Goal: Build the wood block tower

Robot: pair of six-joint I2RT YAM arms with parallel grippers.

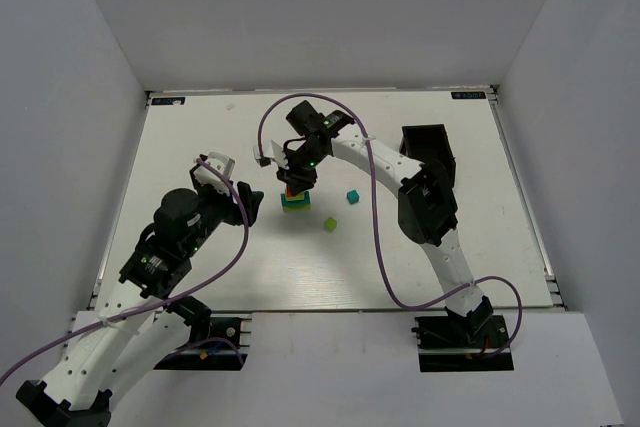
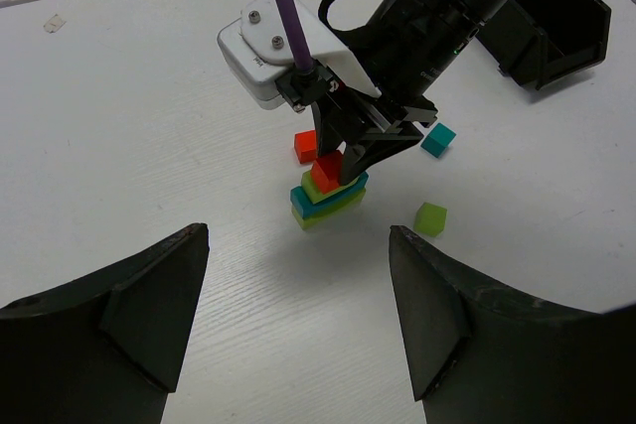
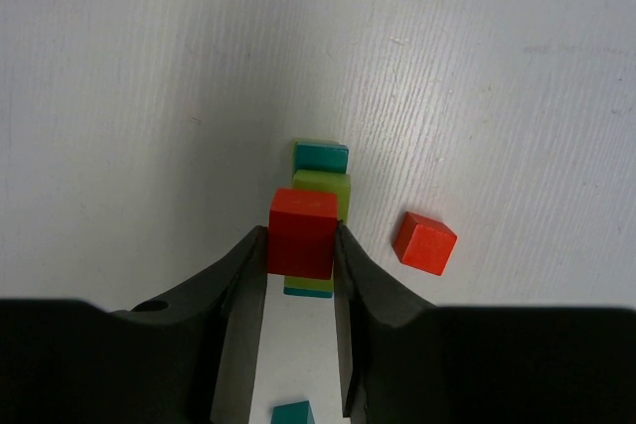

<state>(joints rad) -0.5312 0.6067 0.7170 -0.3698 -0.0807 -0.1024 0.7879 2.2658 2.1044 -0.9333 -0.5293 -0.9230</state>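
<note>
A cube (image 3: 303, 232) in right pincer (image 3: 301, 247), above wood block tower (image 3: 322, 185).

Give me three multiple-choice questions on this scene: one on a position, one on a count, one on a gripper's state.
1. The right gripper is: A above the tower; B parked at the near edge; C out of view.
2. Loose cubes around the tower: A one; B three; C five.
3. The left gripper is: A open; B shut on a cube; C shut on a bar.
A: it holds a red block over the stack. B: teal cube, lime-green cube, loose red cube. A: its jaws stand wide apart, nothing between.
</note>
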